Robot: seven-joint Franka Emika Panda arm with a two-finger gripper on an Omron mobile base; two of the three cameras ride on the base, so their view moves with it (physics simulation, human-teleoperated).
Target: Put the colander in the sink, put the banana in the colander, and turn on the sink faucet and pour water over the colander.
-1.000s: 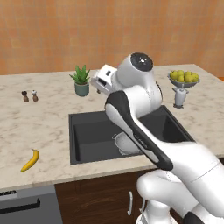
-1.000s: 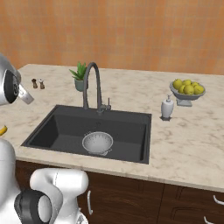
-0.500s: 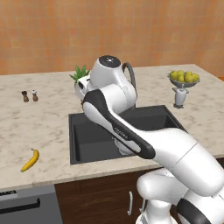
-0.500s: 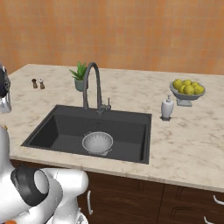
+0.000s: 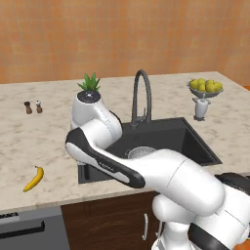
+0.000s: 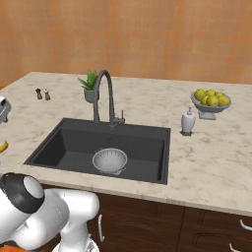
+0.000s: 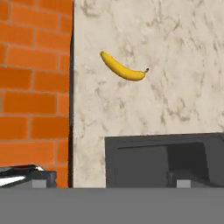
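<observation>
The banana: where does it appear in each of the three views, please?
Left base view: banana at lower left, on the counter.
Right base view: its tip at the left edge.
Hand view: upper middle.
Shared landmark: the black sink.

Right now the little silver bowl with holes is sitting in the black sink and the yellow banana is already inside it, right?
Not quite. The small silvery holed metal colander does sit in the matte black rectangular sink, but the curved yellow banana lies on the beige marble counter left of the sink. The left base view shows it.
</observation>
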